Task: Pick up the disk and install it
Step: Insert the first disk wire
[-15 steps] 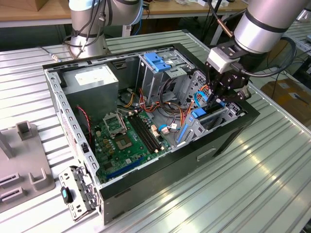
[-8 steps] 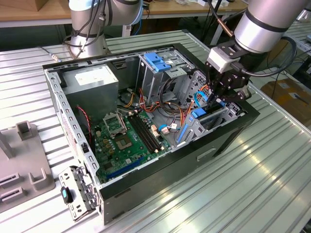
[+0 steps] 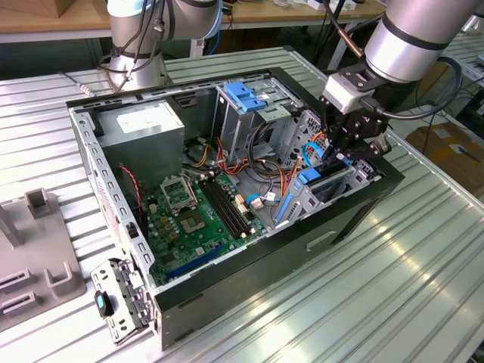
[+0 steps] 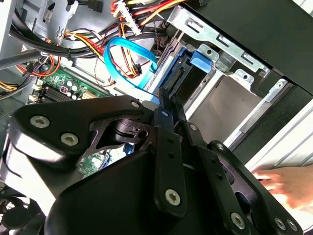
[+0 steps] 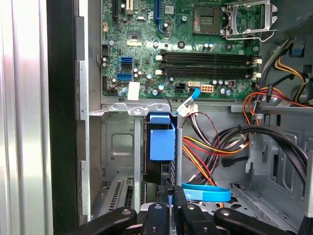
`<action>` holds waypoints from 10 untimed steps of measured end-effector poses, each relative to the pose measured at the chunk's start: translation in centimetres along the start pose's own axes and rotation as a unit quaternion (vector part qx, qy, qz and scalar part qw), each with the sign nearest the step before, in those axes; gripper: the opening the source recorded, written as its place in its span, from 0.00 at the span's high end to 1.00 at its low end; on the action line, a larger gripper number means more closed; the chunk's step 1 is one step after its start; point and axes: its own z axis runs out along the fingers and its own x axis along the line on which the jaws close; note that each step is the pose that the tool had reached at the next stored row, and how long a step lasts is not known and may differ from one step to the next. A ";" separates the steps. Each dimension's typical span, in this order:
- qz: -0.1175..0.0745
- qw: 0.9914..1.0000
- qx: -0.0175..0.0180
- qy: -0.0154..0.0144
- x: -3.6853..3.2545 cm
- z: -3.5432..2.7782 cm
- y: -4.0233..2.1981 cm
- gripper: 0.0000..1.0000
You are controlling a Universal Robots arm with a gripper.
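The disk (image 5: pixel 162 142) stands on edge in the drive bay of the open computer case (image 3: pixel 249 265), just beside the motherboard (image 3: pixel 189 219). The case lies on a ribbed metal tabletop (image 3: pixel 393 302) with wooden benches (image 3: pixel 45 23) behind. The gripper (image 5: pixel 172 192) is pinched narrowly onto the blue edge of the disk's carrier, and the arm (image 3: pixel 416 38) reaches steeply down into the case from the exterior view's right.

Legible text: none.
Power-supply label (image 3: pixel 145 121): white, print too small to read.
Motherboard sticker (image 5: pixel 133 90): white, blank or unreadable.
Board markings: indistinct.
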 end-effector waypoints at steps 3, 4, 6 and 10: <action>-0.003 1.000 0.000 0.000 0.00 0.00 0.00 0.84; -0.003 1.000 0.000 0.000 0.00 0.01 0.00 0.84; -0.004 1.000 0.000 0.000 0.00 0.06 0.00 0.84; -0.006 1.000 0.000 0.000 0.01 0.19 0.01 0.84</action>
